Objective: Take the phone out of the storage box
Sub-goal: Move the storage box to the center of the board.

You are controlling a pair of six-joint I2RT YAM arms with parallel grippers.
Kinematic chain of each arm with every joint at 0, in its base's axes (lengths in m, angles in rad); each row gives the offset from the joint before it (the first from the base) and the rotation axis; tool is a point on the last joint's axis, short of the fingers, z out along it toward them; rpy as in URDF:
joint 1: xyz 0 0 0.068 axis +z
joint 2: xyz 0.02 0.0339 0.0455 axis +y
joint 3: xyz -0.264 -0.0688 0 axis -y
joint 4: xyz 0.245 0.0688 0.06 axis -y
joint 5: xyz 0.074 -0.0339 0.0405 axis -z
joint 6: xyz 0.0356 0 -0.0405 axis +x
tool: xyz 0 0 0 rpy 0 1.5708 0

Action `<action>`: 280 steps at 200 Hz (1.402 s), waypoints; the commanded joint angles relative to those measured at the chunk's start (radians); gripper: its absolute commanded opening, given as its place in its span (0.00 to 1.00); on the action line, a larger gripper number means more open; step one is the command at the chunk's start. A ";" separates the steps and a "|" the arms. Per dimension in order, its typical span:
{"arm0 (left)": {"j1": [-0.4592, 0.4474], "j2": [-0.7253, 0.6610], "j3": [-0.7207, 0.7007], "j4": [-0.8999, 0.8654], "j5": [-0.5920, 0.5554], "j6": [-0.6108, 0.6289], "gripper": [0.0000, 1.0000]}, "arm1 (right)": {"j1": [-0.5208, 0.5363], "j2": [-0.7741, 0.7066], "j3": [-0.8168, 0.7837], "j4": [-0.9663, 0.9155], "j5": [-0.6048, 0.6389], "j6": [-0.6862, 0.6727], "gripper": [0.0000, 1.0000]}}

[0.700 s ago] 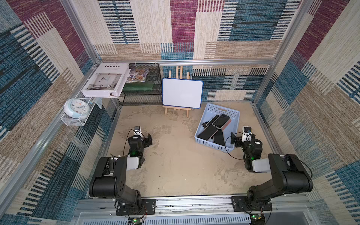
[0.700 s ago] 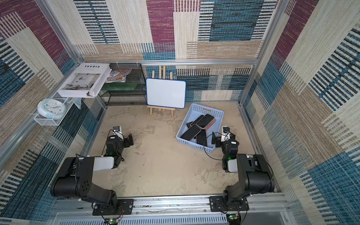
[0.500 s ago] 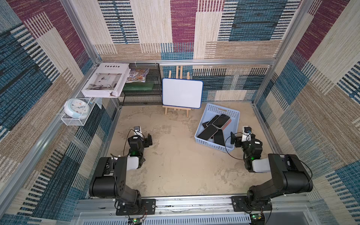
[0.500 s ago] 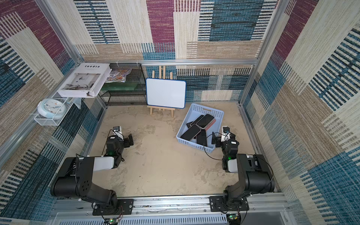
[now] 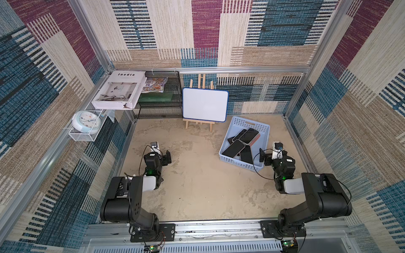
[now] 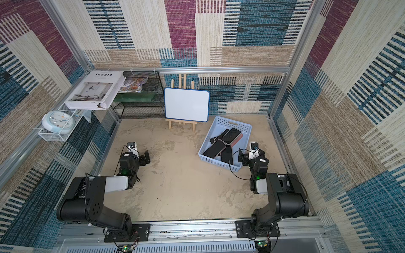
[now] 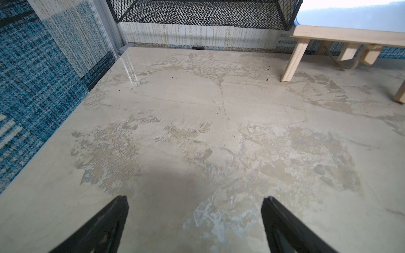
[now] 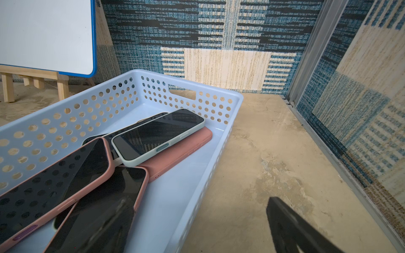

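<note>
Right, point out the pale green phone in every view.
Both top views: the pale green phone tops the pile in the storage box, near its handle end.
Right wrist: mid-picture, lying on a pink phone.
Left wrist: not in it.
Shared landmark: the wooden easel.

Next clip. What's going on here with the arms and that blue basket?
Nothing is being handled yet. The storage box holds a loose pile of phones, none taken out. The right gripper sits open and empty by the box's near corner, low over the table. The left gripper is open too, over bare table well away from the box.
</note>
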 commanded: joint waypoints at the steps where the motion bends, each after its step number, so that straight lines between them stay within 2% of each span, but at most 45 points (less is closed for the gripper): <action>1: 0.001 -0.002 0.002 0.001 -0.004 0.012 0.99 | 0.000 0.000 0.006 0.008 0.003 0.002 0.99; 13: -0.008 -0.024 0.012 -0.020 -0.048 0.011 0.99 | 0.000 -0.004 0.002 0.015 0.008 0.003 0.93; 33: -0.113 -0.191 0.062 -0.306 -0.236 0.003 0.99 | 0.012 -0.073 0.026 -0.086 -0.001 -0.025 0.92; 58: -0.230 -0.391 0.079 -0.526 -0.308 -0.062 1.00 | 0.029 -0.247 0.159 -0.470 0.141 0.054 0.92; 77: -0.253 -0.502 0.138 -0.690 -0.201 -0.122 1.00 | 0.030 -0.312 0.258 -0.697 0.232 0.136 0.92; 97: -0.264 -0.533 0.226 -0.796 -0.046 -0.165 0.99 | 0.028 -0.309 0.366 -0.882 0.186 0.223 0.87; 118: -0.294 -0.441 0.382 -0.936 0.116 -0.236 0.99 | 0.030 -0.242 0.509 -1.144 0.119 0.313 0.80; 134: -0.363 -0.334 0.493 -1.002 0.196 -0.240 1.00 | 0.029 -0.193 0.544 -1.215 0.068 0.328 0.78; 156: -0.497 -0.181 0.622 -1.068 0.150 -0.200 0.99 | 0.030 -0.155 0.526 -1.230 0.069 0.352 0.77; 172: -0.575 -0.081 0.702 -1.093 0.122 -0.177 0.99 | 0.030 -0.123 0.513 -1.220 0.025 0.360 0.76; 209: -0.665 0.085 0.856 -1.122 0.052 -0.219 0.99 | 0.029 -0.032 0.512 -1.200 -0.021 0.380 0.68; 231: -0.682 0.171 0.969 -1.178 0.077 -0.238 0.99 | 0.030 0.033 0.533 -1.197 -0.071 0.377 0.58; 245: -0.700 0.223 1.046 -1.216 0.065 -0.230 0.98 | 0.029 0.065 0.544 -1.197 -0.102 0.374 0.45; 253: -0.711 0.253 1.092 -1.238 0.052 -0.221 0.98 | 0.030 0.067 0.545 -1.193 -0.110 0.378 0.40; 280: -0.720 0.374 1.279 -1.328 0.061 -0.216 0.97 | 0.033 0.015 0.513 -1.191 -0.093 0.395 0.18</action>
